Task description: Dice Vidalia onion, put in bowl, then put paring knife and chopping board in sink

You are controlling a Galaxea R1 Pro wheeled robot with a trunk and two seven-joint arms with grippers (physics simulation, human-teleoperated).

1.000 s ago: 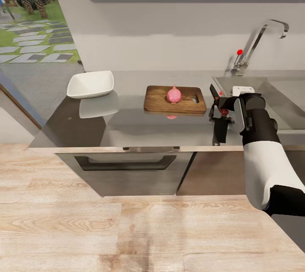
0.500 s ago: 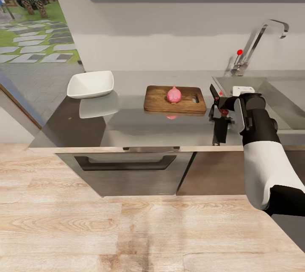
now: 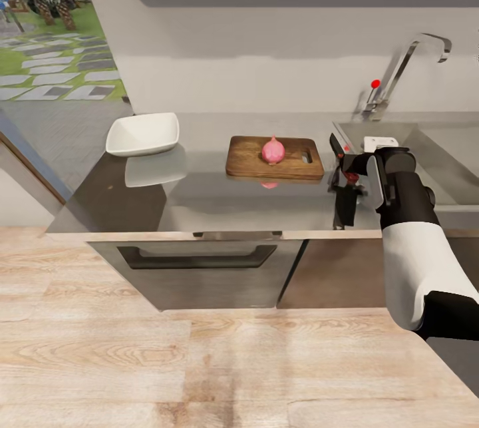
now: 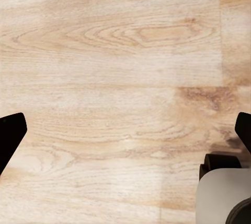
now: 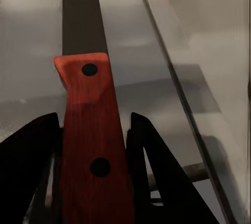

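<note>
**Knife in hand, barely lifted; onion waiting on board**

Nudged up and tipped a touch since a second ago: right gripper (image 3: 342, 160) with the knife (image 3: 338, 144), blade end now reading slightly higher against the sink rim. Whole head view also drifted a little (tap and garden sit differently), so part of that shift likely camera, not arm. Nothing else displaced.

Right wrist view: red handle (image 5: 90, 140) with two dark rivets clamped between both black fingers (image 5: 31, 172), dark blade running away over grey steel. Pinch looks firm, handle centred.

Left gripper (image 4: 125, 145): spread wide, fingertips at opposite edges of its view, wooden floor beneath. Idle, hanging low.

Onion (image 3: 273, 150) resting on the board (image 3: 249, 160), near the middle, apart from the handle slot. Board flat on the countertop (image 3: 199, 195), between the bowl (image 3: 142, 133) and the sink (image 3: 432, 148). Bowl empty, well apart from the board. Knife hovering just beside the board's sink-side end, over the counter.

Judgement: onion transfer done, knife pickup done; dicing not yet begun. Next call: carry blade across over the onion and bring it down. Risk: round onion rolling off under an off-centre cut, with no second hand steadying it.
</note>
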